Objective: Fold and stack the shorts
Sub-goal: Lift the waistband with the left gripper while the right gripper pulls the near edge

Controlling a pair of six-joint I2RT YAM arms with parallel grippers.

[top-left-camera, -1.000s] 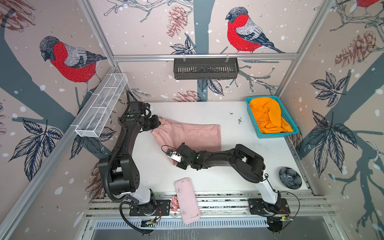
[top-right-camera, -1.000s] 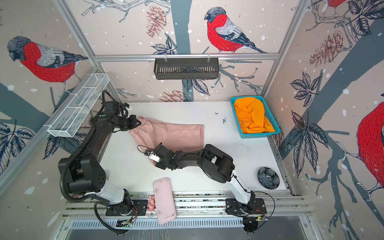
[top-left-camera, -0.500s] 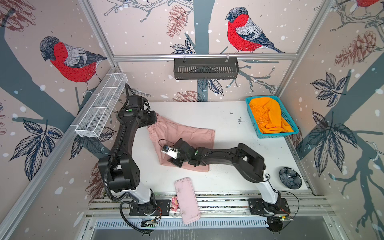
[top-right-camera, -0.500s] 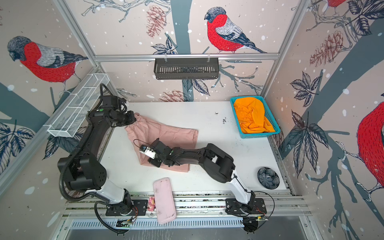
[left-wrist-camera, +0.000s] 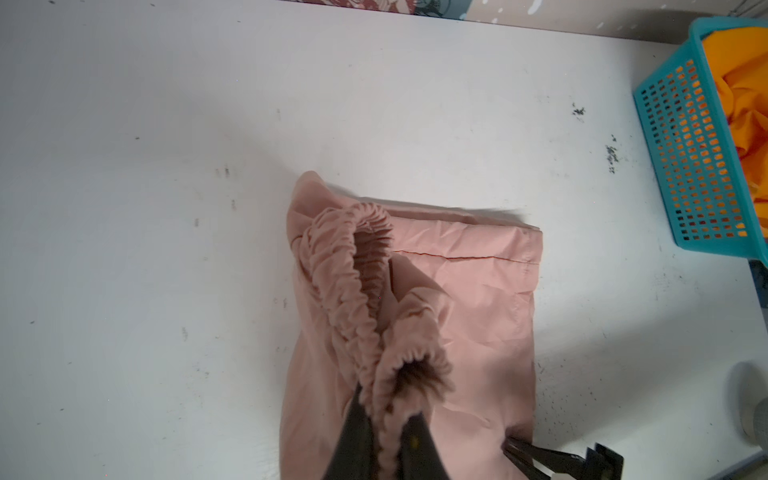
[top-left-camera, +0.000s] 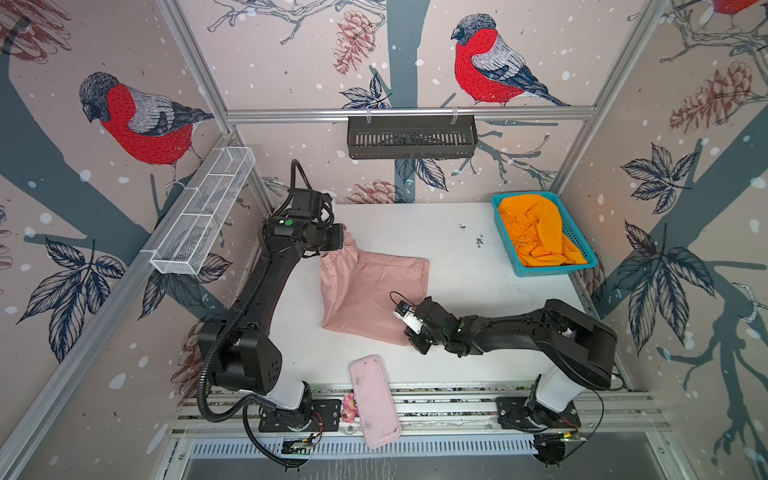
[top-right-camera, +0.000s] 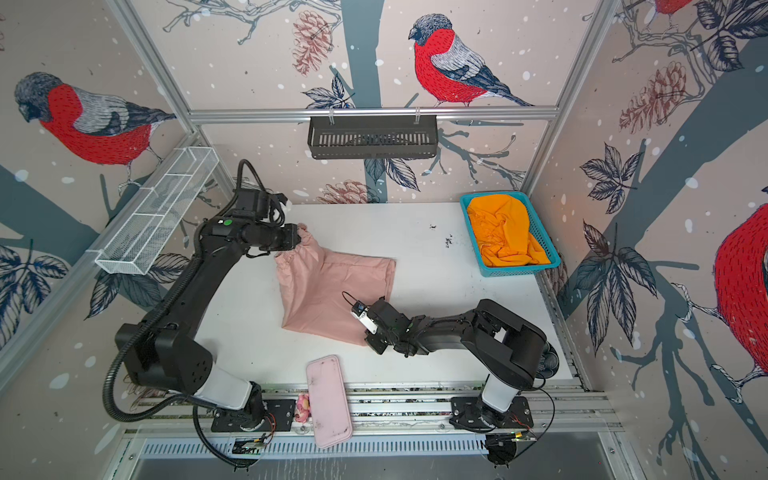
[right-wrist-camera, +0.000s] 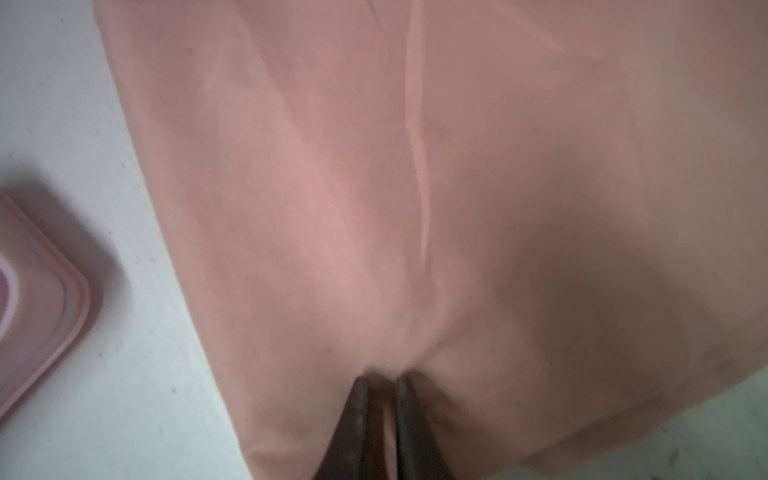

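Left gripper (left-wrist-camera: 386, 419) is clamped on the pink shorts (top-left-camera: 370, 291): the elastic waistband (left-wrist-camera: 353, 291) is pinched between both fingers and held up off the worktop (top-left-camera: 457, 257), toward the far-left corner. Right gripper (right-wrist-camera: 382, 380) is slightly open at the same shorts, at their near-right corner. Cloth is seen between the tips in the right wrist view, low over the worktop, roughly mid-width and closer to the near edge.

Pink shorts are held by the left gripper only, left of centre on the worktop. Waist end is bunched and raised at the far left. The rest is laid flat as one rough rectangle, with a straight stitched seam shown along its far side in the left wrist view.

Orange shorts (top-left-camera: 536, 232) are crumpled, not folded, inside the teal basket (top-left-camera: 552, 271), which is set in the far-right corner of the worktop, well apart from the pink shorts.

Pink tray (top-left-camera: 374, 399) is laid across the near edge, partly overhanging it, near the right gripper but clear of the cloth.

Stacking is not done: the two shorts are found in separate places.
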